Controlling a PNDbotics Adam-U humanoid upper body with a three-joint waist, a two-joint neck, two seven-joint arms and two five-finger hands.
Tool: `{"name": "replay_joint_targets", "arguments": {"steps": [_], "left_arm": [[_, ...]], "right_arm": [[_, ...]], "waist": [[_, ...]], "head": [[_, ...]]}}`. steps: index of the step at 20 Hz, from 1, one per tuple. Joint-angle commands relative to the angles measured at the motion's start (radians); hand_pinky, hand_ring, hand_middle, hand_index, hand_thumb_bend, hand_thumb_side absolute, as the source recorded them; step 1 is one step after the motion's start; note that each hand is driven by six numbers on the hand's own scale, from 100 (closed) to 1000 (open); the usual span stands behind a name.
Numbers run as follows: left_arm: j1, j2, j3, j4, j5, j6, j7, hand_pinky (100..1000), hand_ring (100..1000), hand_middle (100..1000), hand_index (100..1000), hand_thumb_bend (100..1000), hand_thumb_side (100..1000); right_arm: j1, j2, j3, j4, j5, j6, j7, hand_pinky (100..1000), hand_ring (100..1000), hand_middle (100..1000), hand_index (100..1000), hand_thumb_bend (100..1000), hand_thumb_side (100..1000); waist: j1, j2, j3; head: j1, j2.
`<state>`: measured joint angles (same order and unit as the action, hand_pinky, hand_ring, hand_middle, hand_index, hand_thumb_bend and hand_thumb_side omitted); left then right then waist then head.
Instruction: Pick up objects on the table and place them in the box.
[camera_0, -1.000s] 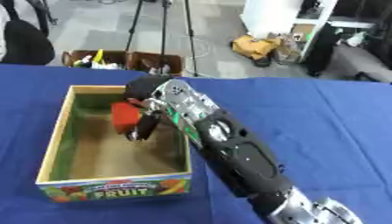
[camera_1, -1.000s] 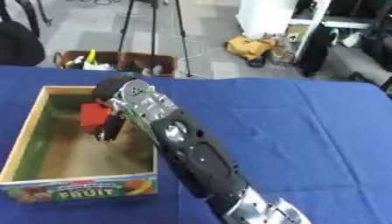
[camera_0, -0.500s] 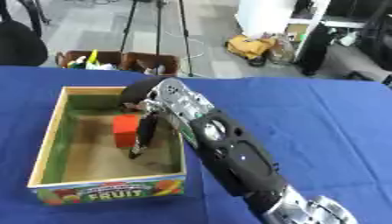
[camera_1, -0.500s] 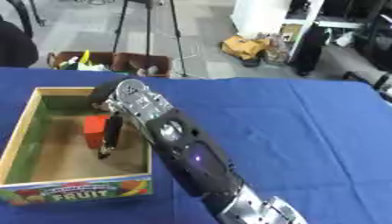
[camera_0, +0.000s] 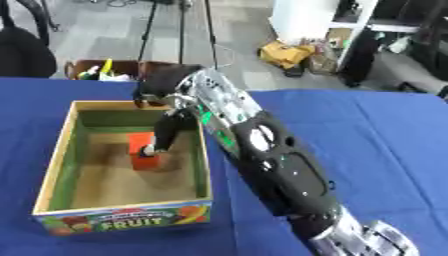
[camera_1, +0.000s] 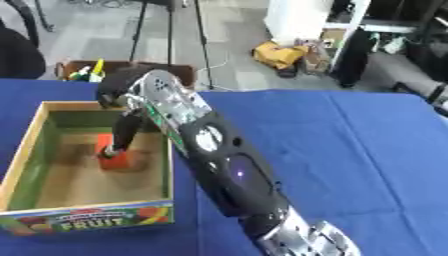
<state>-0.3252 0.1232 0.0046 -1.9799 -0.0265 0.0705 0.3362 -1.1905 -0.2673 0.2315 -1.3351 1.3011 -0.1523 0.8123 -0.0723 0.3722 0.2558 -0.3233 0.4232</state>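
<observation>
While rising out of the box (camera_0: 54, 170), the right hand (camera_0: 168, 131) points its thumb down. The open hand is above a red block (camera_0: 143, 151) without grasping it.

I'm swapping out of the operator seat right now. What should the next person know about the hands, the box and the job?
Right hand: rising out of the box, fingers off the red block, not curled round it.
Left hand: not in view.
Red block: on the box floor, near the far end.
Done: that block is in the box.
Left: lift the hand clear. No other objects show on the blue table in these views.
</observation>
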Motion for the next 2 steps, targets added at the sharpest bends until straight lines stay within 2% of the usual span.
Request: {"name": "replay_joint_targets", "arguments": {"steps": [1,2], "left_arm": [[-0.003,0.010,0.009,-0.020,0.001,-0.001,0.006,371,666,566,525,100,882],[-0.003,0.010,0.010,-0.020,0.000,-0.002,0.007,371,666,566,525,100,882]], "right_arm": [[-0.010,-0.050,-0.037,-0.096,-0.053,0.008,-0.019,675,898,829,854,523,661],[-0.005,-0.064,-0.049,-0.121,-0.068,0.012,-0.027,674,894,825,855,522,671]], "waist": [[0.011,-0.028,-0.006],[0.012,-0.029,-0.009]], "head": [[0.036,0.007],[0.049,0.008]]}}
